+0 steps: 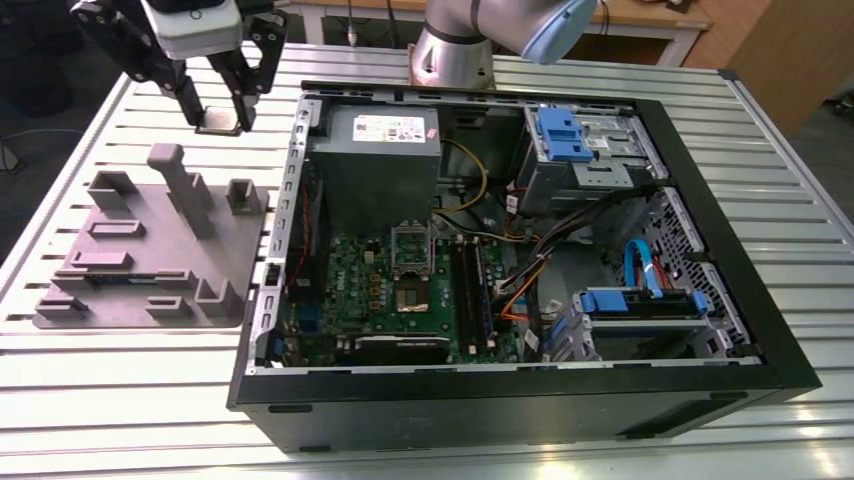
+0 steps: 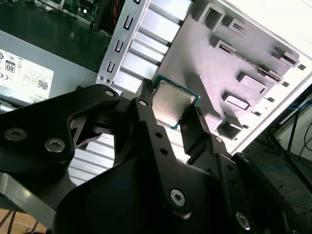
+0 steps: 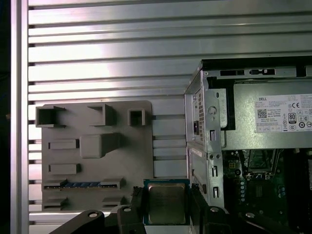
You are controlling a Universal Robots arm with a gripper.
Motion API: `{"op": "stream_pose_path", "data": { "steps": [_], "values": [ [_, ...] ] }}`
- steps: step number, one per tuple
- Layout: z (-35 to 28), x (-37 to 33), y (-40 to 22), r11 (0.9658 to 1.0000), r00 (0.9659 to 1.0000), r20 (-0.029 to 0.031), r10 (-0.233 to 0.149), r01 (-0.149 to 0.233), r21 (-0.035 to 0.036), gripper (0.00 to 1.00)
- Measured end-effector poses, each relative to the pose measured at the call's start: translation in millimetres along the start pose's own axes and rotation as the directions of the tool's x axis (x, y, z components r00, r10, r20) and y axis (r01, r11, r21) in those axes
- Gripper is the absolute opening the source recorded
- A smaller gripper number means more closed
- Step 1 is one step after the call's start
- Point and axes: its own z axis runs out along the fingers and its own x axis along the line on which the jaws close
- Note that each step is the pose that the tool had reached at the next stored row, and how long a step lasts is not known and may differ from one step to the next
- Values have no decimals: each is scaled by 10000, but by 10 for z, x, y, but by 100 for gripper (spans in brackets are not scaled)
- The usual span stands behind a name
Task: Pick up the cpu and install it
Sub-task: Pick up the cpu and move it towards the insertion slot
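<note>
A white printed label (image 3: 285, 113) sits on the grey power-supply box (image 3: 241, 117).

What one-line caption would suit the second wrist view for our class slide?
The gripper holds the cpu in its jaws above the slatted table, beside the grey tray.

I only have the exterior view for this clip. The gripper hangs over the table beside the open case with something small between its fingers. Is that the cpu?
Observer: Yes. In both wrist views the gripper is shut on the cpu, pinching two opposite edges.
Operator: Which face shows?
Observer: Its silvery metal top faces both wrist cameras, with a greenish rim around it.
Operator: What is behind it?
Observer: In the first wrist view it lines up with the strip of bare table slats between the grey fixture plate and the case wall.
</note>
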Motion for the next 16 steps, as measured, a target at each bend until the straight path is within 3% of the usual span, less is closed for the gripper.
{"op": "stream_pose_path", "data": {
  "steps": [16],
  "values": [
    [-1,-39,2,10000,10000,-1,0,0,0,47]
  ]
}}
